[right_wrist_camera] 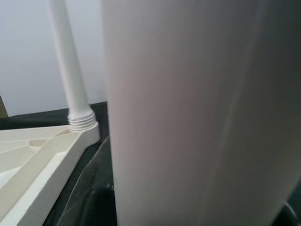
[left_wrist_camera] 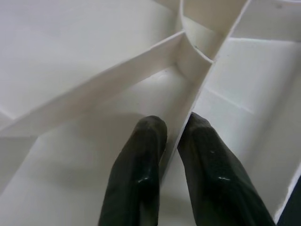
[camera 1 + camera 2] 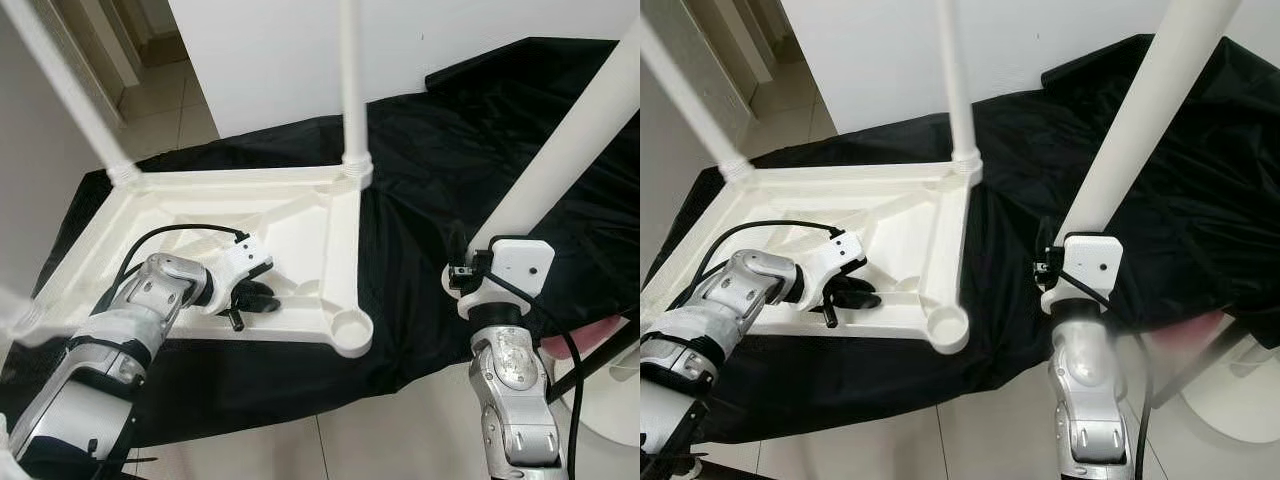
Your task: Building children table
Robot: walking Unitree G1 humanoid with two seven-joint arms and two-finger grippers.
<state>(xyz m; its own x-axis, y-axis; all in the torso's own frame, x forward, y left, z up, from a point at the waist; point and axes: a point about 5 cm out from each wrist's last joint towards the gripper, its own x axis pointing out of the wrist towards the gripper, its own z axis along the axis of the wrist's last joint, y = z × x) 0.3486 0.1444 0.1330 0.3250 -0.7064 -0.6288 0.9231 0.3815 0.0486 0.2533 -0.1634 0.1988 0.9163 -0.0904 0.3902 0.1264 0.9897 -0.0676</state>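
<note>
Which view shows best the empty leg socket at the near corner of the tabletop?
The left eye view: the empty socket shows whole and open. The right eye view shows it too, nearer its lower edge. The wrist views show ribs and legs instead.

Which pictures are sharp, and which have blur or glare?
Left eye view: mostly sharp; the near leg at the edge is blurred. Left wrist view: sharp, with small glare spots on the left claw's fingers. Right wrist view: the held leg is very close and soft.
</note>
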